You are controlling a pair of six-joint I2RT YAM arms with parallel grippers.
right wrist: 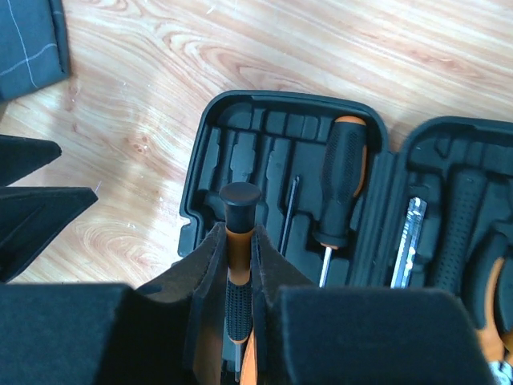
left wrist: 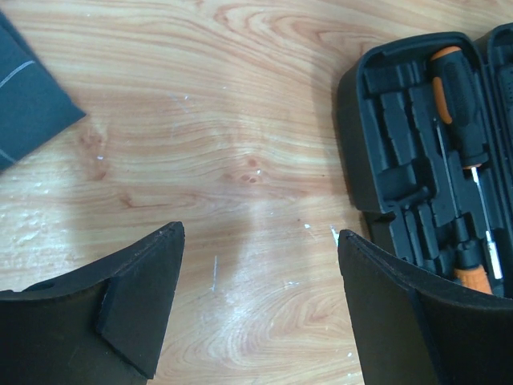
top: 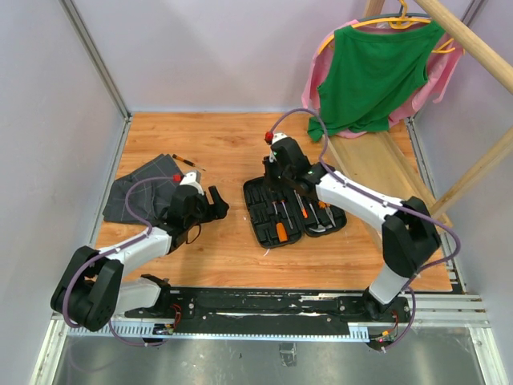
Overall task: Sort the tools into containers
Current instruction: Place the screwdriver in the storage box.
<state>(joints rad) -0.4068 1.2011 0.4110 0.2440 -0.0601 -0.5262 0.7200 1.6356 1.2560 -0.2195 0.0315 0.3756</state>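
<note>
The black tool case (top: 272, 218) lies open mid-table, with tools in its moulded slots. My right gripper (right wrist: 238, 237) hovers over the left half of the case (right wrist: 240, 136), shut on a thin screwdriver (right wrist: 240, 199) with a black cap and an orange-black handle. Beside it in a slot lies a larger screwdriver (right wrist: 345, 180). The hammer (right wrist: 465, 228) rests in the right half. My left gripper (left wrist: 258, 241) is open over bare wood left of the case (left wrist: 377, 160), nothing between its fingers. Another thin screwdriver (top: 186, 161) lies on the table by the cloth.
A dark grey folded cloth (top: 140, 192) lies at the left, behind my left gripper (top: 218, 202). A long wooden tray (top: 393, 172) runs along the right side under a hanging green shirt (top: 373, 76). Metal frame rails border the table.
</note>
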